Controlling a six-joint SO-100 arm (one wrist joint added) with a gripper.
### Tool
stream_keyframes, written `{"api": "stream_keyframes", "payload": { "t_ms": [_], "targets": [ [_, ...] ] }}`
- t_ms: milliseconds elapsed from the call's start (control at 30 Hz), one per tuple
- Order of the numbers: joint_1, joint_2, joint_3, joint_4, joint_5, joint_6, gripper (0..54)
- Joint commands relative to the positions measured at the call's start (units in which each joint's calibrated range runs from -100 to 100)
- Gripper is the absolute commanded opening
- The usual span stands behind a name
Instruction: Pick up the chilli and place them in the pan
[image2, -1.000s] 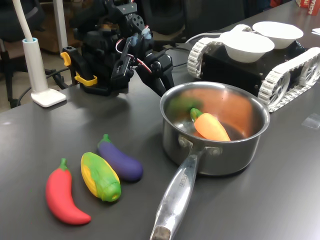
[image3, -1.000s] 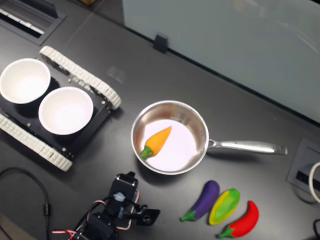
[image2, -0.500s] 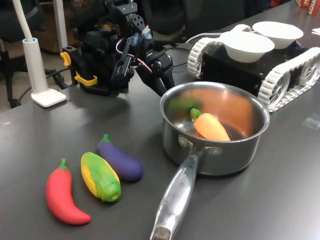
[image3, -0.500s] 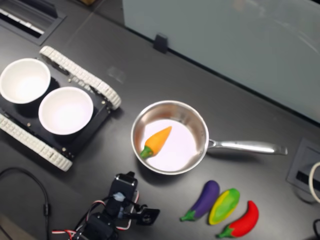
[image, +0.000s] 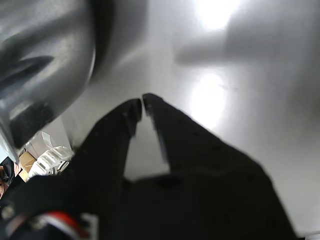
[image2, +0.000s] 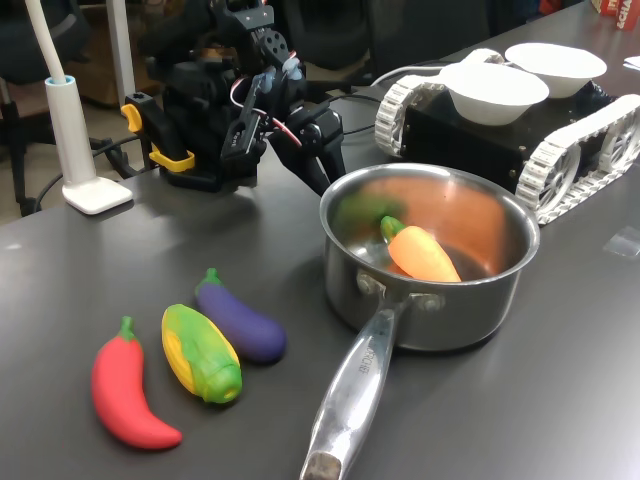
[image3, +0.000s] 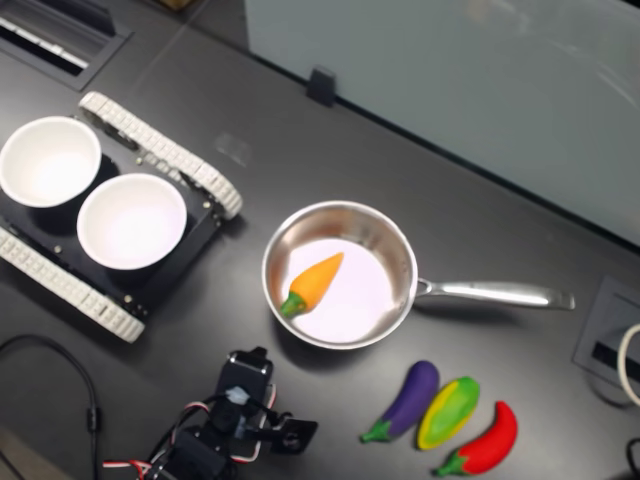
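Note:
The red chilli (image2: 125, 392) lies on the dark table at the first exterior view's lower left, beside a yellow-green corn toy (image2: 203, 352). In the second exterior view the chilli (image3: 490, 440) is at the lower right, below the pan's handle (image3: 495, 294). The steel pan (image2: 470, 310) stands mid-table and holds an orange carrot (image2: 420, 252). My gripper (image2: 323, 180) hangs just behind the pan's far-left rim, far from the chilli. In the wrist view the gripper (image: 142, 102) is shut, tips touching, nothing between them, with the pan's shiny wall (image: 45, 55) close by.
A purple eggplant (image2: 240, 320) lies next to the corn. A black tracked vehicle (image2: 590, 130) carrying two white bowls (image2: 495, 92) stands behind the pan. A white lamp base (image2: 95, 190) and cables sit beside the arm's base.
The gripper has shifted very slightly near the pan's rim. The chilli, the other vegetables and the pan have not moved.

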Motion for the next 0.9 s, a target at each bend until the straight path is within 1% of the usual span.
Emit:
{"api": "stream_keyframes", "payload": {
  "t_ms": [0,100,167,200,300,333,400,533,667,767,867],
  "targets": [
    [0.76,-0.83,-4.91,0.88,0.59,-0.39,0.0],
    [0.65,-0.58,-6.19,2.08,0.83,-0.39,0.0],
    [0.19,1.02,-9.46,4.21,1.17,-0.39,0.0],
    [0.30,1.78,-10.37,4.55,1.22,-0.39,0.0],
    [2.71,6.51,-14.36,4.81,2.10,-0.56,0.0],
    [4.32,8.11,-15.45,4.64,2.49,-1.06,0.0],
    [8.22,11.57,-17.91,4.64,4.30,-3.33,0.0],
    [12.46,19.58,-23.54,4.81,5.03,-3.42,0.0],
    [15.56,24.39,-29.27,5.23,5.23,-3.33,0.0],
    [17.05,27.17,-34.90,6.60,5.27,-3.33,0.0],
    [17.39,28.10,-40.26,8.73,5.32,-3.33,0.0]
  ]
}}
